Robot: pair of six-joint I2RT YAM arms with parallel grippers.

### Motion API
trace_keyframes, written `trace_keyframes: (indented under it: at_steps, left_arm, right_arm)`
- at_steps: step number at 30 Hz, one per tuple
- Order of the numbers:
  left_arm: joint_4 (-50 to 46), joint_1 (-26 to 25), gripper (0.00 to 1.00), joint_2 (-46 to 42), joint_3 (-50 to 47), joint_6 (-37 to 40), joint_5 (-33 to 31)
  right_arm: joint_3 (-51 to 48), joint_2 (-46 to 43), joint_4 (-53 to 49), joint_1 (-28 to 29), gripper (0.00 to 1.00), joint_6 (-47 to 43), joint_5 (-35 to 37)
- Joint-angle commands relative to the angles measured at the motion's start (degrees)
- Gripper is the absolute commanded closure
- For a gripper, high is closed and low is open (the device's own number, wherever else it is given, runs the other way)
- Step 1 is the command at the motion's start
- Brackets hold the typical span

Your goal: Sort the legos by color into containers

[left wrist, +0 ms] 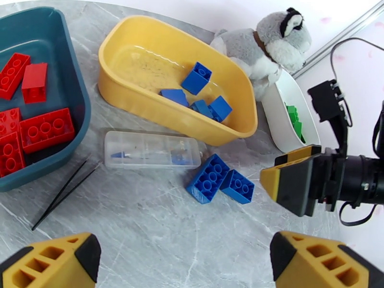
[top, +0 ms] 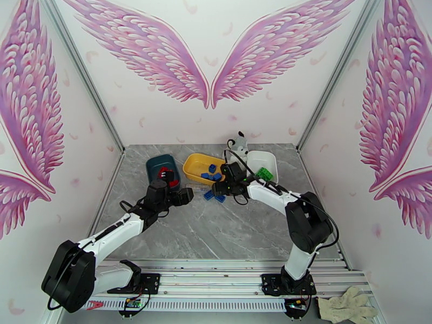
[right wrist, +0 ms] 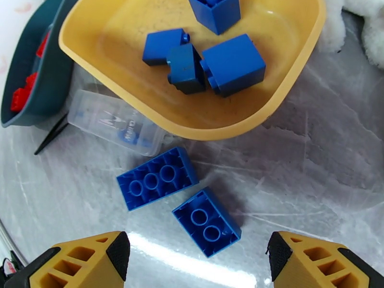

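Blue legos (right wrist: 157,177), two, lie on the table (right wrist: 317,164) at six o'clock from the yellow tub (right wrist: 293,87); right gripper (right wrist: 198,258) hovers above, jaws apart; left gripper (left wrist: 185,255) likewise spread, empty.

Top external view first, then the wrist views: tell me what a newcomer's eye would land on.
Huge pink wings painted on the back wall dominate the top view. On the grey table three tubs stand in a row: a teal tub with red bricks, a yellow tub with blue bricks, a white tub with green bricks, and a plush toy behind. Two loose blue bricks lie upside down before the yellow tub, below the open right gripper.
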Motion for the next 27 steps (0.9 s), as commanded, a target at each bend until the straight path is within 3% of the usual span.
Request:
trace_keyframes:
  at_steps: [1,18,27]
  left_arm:
    - [-0.43,0.72,0.01,-0.92,-0.60,-0.61,0.94]
    - [-0.26,3.46,0.01,-1.65,-1.31,-2.11,3.85]
    - [-0.10,3.73,0.01,-1.17,-1.42,-2.38,4.30]
  right_arm:
    - [-0.51,3.13,3.54,0.04,0.18,-1.66,1.37]
    - [-1.35,6.29,4.21,2.44,0.23,-1.00,-1.22]
    - [0.09,7.01,1.05,6.42,0.32,-0.55,3.62]
